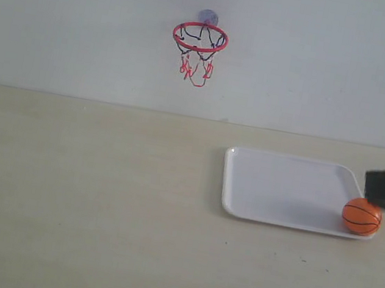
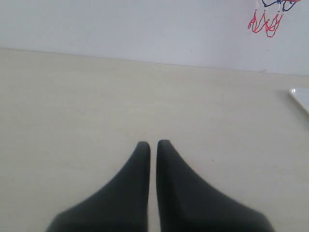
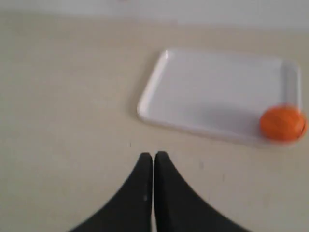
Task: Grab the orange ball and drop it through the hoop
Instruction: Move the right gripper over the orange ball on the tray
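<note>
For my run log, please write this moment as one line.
phase: before grasp | orange ball: on white tray corner | hoop: on wall | left gripper: shut | right gripper: shut

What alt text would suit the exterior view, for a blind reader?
An orange ball rests in the near right corner of a white tray on a pale table, with the dark right gripper at the picture's right edge just above it. On the white wall behind, up and left of the tray, hangs a small red hoop with a net.
</note>
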